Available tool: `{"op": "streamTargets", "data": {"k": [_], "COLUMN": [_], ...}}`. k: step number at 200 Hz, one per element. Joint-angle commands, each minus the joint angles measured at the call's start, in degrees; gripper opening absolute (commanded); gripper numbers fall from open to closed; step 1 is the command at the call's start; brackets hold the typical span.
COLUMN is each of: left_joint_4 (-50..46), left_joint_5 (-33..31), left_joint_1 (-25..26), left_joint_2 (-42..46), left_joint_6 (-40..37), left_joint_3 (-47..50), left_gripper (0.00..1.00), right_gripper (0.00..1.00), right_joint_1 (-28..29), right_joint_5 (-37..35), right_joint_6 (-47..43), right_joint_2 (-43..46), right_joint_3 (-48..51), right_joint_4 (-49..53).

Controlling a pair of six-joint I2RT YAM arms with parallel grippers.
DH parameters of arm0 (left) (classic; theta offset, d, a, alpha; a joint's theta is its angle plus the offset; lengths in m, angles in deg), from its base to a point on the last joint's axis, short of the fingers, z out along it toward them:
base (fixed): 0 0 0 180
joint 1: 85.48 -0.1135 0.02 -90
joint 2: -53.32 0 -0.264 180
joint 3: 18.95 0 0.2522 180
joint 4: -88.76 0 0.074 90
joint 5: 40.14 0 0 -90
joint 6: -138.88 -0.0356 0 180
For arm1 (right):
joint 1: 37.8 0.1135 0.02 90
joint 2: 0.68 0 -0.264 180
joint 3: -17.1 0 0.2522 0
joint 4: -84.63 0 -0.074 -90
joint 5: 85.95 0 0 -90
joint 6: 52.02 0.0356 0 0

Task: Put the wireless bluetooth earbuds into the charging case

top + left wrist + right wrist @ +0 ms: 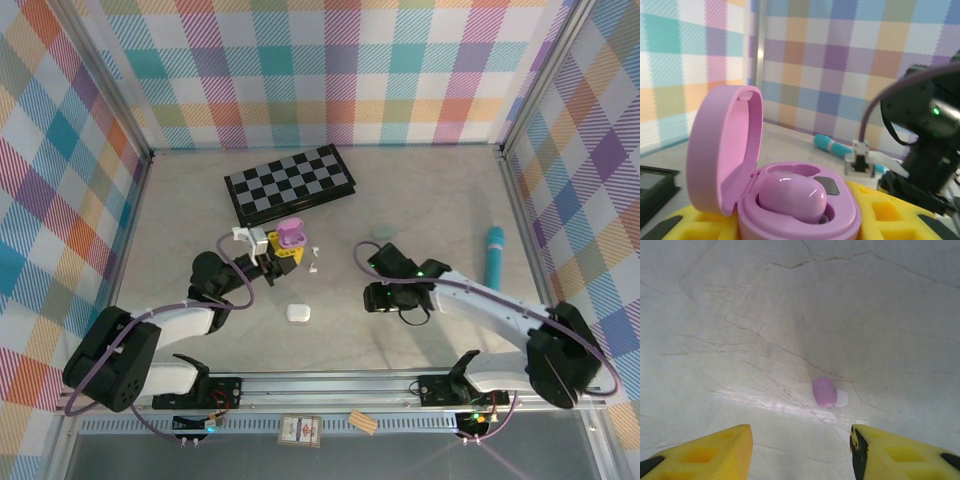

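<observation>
right claw (800, 442) open, lilac earbud (824, 392) lying just ahead (left claw (281, 251) grips lilac case (722, 150))

charging case (725, 150) lilac | earbud (824, 392) lilac | board (288, 183) black-grey chequered | walls (350, 70) pastel plaid | tube (494, 255) teal

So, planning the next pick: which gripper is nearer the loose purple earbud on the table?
Right. The right gripper hangs open above the loose purple earbud; the left gripper is apart, gripping the open purple case.
</observation>
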Motion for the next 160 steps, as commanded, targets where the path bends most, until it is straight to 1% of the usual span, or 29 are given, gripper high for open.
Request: {"op": "streamTargets", "data": {"k": [1,16,35,53,72,89,113,160], "left_joint_4": [3.1,1.9,-0.8,-4.3,-5.2,-5.5,-5.5,-5.5], "left_joint_5": [-0.1,-0.9,-2.5,-3.6,-3.6,-3.2,-2.5,-1.8], "left_joint_1": [-3.3,-5.4,-7.3,-7.8,-8.1,-8.2,-8.2,-8.2], "left_joint_2": [3.0,5.1,7.9,10.0,10.6,10.6,10.2,9.9], "left_joint_6": [2.6,3.1,2.7,1.2,0.7,0.6,0.7,0.4], "left_joint_3": [1.3,1.6,1.7,1.1,0.9,1.0,0.9,0.6], "left_gripper": [0.35,0.35,0.35,0.35,0.35,0.35,0.35,0.35], "right_gripper": [0.54,0.53,0.51,0.49,0.46,0.44,0.40,0.35], "right_joint_1": [4.4,7.0,9.4,11.5,13.0,13.4,13.3,13.3], "right_joint_5": [-11.3,-15.5,-18.8,-21.8,-24.5,-25.1,-25.1,-25.4], "right_joint_6": [-3.6,-3.3,-3.2,-3.2,-2.9,-2.5,-3.2,-2.7], "right_joint_2": [-6.8,-11.7,-16.9,-21.3,-25.7,-28.2,-29.8,-32.5], "right_joint_3": [-5.5,-8.5,-11.1,-13.6,-16.3,-17.9,-18.2,-19.3], "right_joint_4": [8.5,11.4,13.7,15.7,18.1,19.3,19.2,20.8]}}
